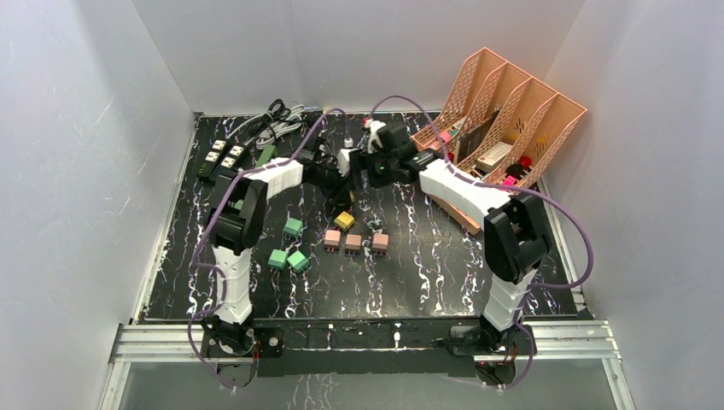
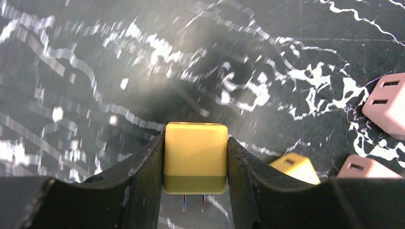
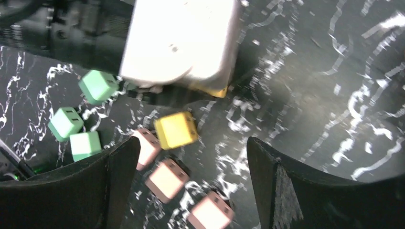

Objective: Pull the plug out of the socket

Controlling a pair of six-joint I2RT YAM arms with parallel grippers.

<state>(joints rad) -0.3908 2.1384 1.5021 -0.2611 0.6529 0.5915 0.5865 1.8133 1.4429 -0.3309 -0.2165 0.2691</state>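
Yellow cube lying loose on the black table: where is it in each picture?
Top external: loose yellow cube near the middle, just above the pink cubes.
Left wrist: low right, beside the held yellow cube in the left gripper.
Right wrist: centre, above the pink cubes.
Shared landmark: the pink cubes.

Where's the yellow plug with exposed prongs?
The yellow plug is mid left wrist view, clamped in the left gripper, a second yellow plug lying beside it.

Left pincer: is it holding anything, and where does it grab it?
Yes. The left pincer squeezes a yellow plug by its two opposite sides.
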